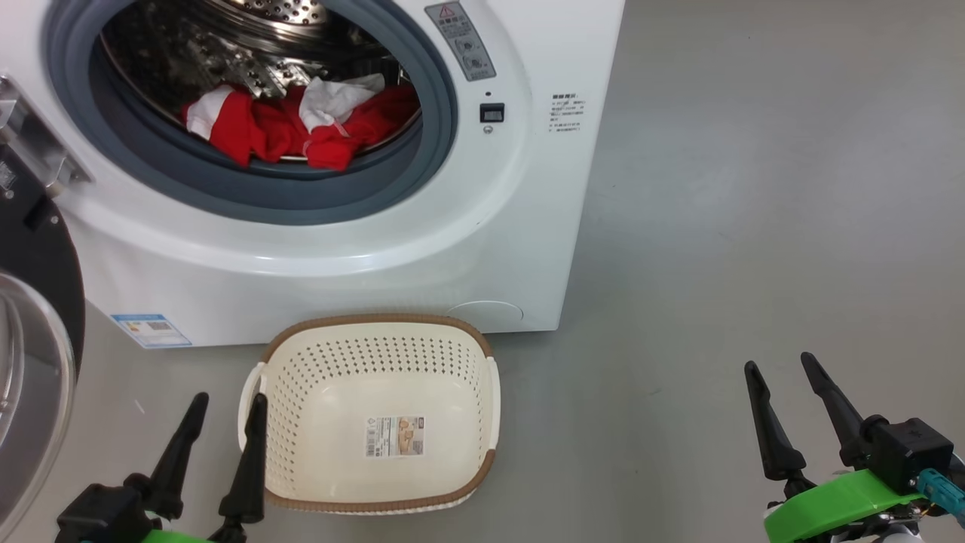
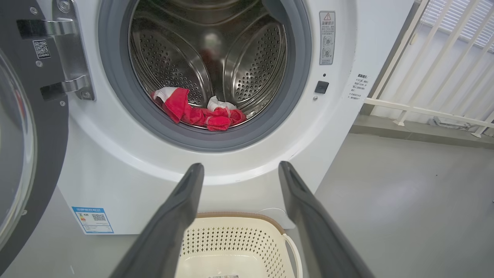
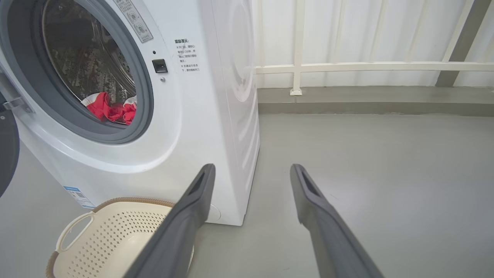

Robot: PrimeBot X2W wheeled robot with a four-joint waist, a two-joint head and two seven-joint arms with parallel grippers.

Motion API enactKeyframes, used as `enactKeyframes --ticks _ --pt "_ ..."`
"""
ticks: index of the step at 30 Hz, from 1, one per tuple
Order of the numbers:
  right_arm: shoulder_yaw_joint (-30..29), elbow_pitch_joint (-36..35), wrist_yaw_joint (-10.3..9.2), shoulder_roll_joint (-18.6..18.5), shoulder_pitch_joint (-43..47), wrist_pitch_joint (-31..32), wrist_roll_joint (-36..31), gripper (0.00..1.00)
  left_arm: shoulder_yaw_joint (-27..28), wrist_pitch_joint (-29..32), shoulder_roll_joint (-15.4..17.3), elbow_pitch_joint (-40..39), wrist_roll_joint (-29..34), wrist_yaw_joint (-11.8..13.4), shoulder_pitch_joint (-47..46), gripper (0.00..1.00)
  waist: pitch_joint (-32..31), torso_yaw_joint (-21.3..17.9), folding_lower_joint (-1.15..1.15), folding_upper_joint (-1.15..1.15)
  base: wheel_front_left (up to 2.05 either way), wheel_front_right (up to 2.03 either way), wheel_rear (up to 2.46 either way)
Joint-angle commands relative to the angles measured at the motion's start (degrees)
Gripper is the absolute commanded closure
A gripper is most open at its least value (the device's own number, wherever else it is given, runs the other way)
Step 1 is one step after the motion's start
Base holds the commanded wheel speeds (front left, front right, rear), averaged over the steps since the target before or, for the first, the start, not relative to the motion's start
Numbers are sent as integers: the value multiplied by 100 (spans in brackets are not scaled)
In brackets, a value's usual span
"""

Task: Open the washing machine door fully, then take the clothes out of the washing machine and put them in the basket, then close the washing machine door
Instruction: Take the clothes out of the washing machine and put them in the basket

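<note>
The white washing machine stands in front of me with its door swung wide to the left, black rim and glass bowl facing out. Red clothes with white patches lie at the drum's front lip, also seen as a red bundle in the left wrist view and as clothes in the right wrist view. The cream basket sits empty on the floor below the opening. My left gripper is open just left of the basket. My right gripper is open, far right over bare floor.
Grey floor spreads to the right of the machine. A white railing and wall run behind it. The open door's hinge juts at the machine's left side.
</note>
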Motion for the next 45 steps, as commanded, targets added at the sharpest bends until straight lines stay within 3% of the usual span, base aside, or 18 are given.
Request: enactKeyframes --ticks 1,31,45 --pt "132 -162 35 -58 -178 -69 -33 0 200 -29 124 -113 -26 -32 -204 0 16 2 0 0 88 -88 0" --pt "177 -163 35 -26 -319 -69 -39 0 88 -29 136 402 151 -32 -541 0 255 19 0 0 36 -36 0" --pt "379 -158 35 146 -717 -69 -36 0 -495 -29 350 1990 197 -32 -2775 0 1013 -246 0 0 0 0 0"
